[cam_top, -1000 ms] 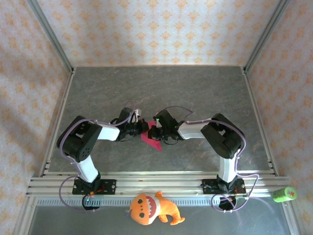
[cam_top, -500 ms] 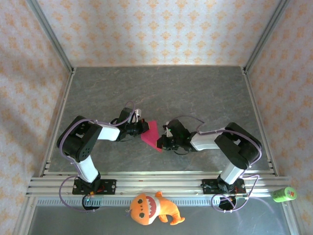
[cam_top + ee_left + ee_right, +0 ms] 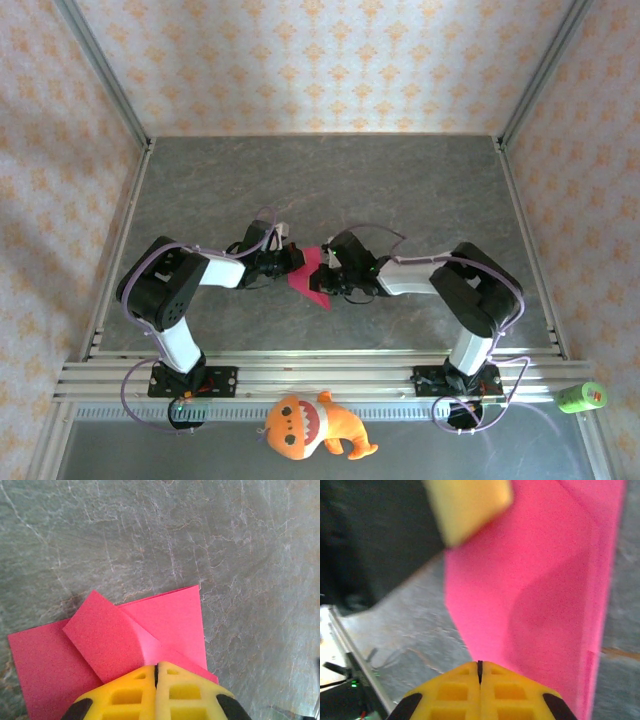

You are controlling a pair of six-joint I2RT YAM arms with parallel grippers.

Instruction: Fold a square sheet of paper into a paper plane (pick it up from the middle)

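The grey, marble-veined bench (image 3: pixel 320 190) sits inside patterned walls, with a metal rail (image 3: pixel 320 372) across its near edge. The left arm (image 3: pixel 165 290) and right arm (image 3: pixel 470 285) both bend inward, so their wrists meet near the middle of the bench. An orange plush toy (image 3: pixel 305 425) lies in front of the rail, between the two bases.

The pink paper (image 3: pixel 314 290) lies flat on the bench between the two hands, partly hidden by them from above. In the left wrist view the paper (image 3: pixel 170 625) is folded, with one corner flap turned over onto its face. In the right wrist view it (image 3: pixel 545 580) runs away from the camera as a long pink strip.

The left hand (image 3: pixel 293 260) has its yellow fingers pressed together, and their tips (image 3: pixel 156 672) rest over the near part of the paper. The right hand (image 3: pixel 331 274) also has its fingers together, its tips (image 3: pixel 480 667) at the paper's edge. Only the left hand is pinching the paper between its fingers. A green can (image 3: pixel 581 397) lies at the far right, beyond the rail's end.
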